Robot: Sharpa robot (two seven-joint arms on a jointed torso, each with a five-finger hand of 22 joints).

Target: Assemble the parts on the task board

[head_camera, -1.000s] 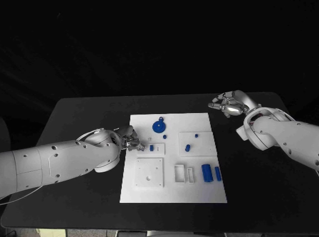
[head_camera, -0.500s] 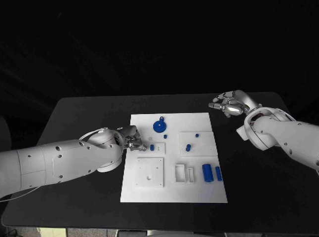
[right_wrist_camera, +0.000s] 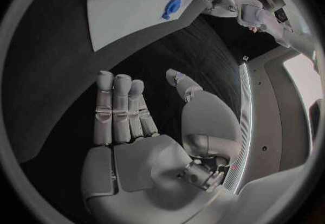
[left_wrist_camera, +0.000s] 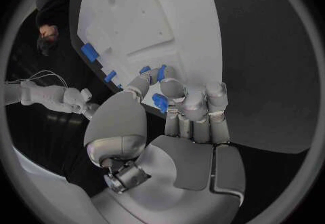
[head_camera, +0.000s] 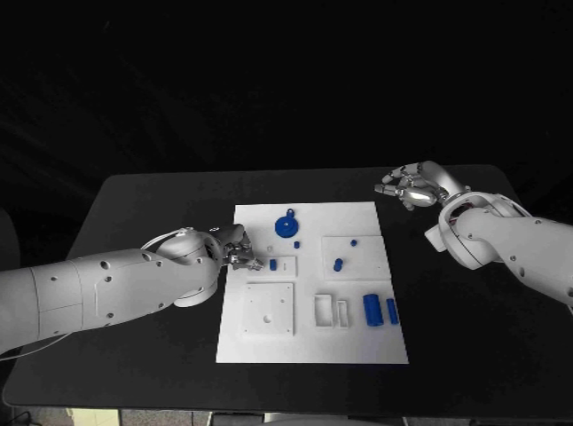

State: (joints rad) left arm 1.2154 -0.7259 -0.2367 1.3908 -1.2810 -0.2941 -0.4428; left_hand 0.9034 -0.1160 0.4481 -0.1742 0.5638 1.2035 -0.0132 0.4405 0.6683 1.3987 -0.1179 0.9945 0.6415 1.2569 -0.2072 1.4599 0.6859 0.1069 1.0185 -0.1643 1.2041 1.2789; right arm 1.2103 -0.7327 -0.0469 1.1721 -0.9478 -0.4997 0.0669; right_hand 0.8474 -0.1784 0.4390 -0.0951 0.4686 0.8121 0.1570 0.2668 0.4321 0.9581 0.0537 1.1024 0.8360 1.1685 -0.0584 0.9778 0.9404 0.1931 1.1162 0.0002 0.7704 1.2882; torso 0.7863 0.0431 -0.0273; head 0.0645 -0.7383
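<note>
Blue part point(left_wrist_camera: 160, 102) pinched in left hand point(head_camera: 236, 251) fingers | right hand point(head_camera: 412, 187) open, empty

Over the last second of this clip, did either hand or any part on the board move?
Barely anything. The left hand crept slightly toward the middle of the task board and holds a small blue part between its fingers at the board's edge. The right hand stayed off the board's far corner, holding nothing. The blue parts on the board lie as before.
</note>
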